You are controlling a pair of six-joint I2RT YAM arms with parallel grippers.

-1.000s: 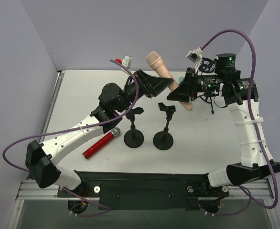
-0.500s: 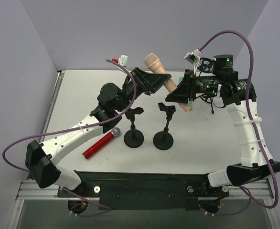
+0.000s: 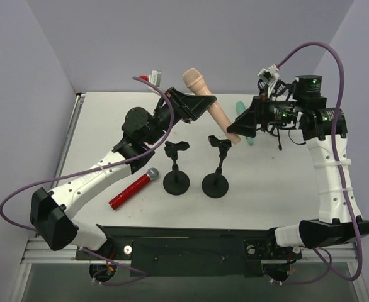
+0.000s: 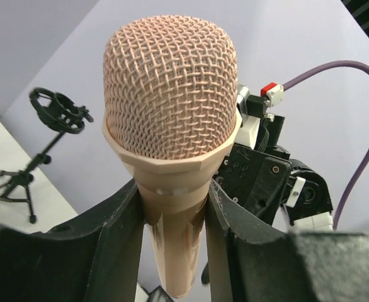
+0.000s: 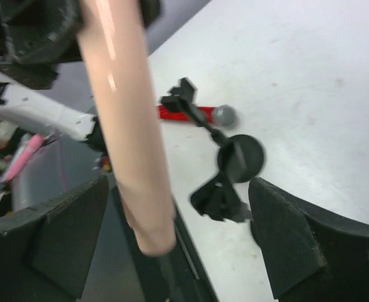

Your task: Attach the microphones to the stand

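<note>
The pale pink microphone (image 3: 211,108) is held up in the air above the table, mesh head (image 4: 170,88) uppermost. My left gripper (image 3: 194,104) is shut on its neck just below the head, and both fingers (image 4: 112,220) press the body. My right gripper (image 3: 235,129) is open around the mic's tail end (image 5: 148,233), which hangs between its wide-apart fingers (image 5: 71,233) without touching them. The glittery red microphone (image 3: 133,189) lies on the table at the left. A teal microphone (image 3: 250,141) shows partly behind the right gripper. Two black stands (image 3: 176,167) (image 3: 217,167) stand mid-table with empty clips.
A third stand (image 4: 52,113) with a round clip stands on tripod legs at the back right of the table. Purple cables loop over both arms. The table's near edge carries the black arm mounting rail (image 3: 191,248).
My right gripper has opened, let go of the pink microphone and drawn back to the right. The left gripper has closed tighter on the mic and carried it slightly left.
</note>
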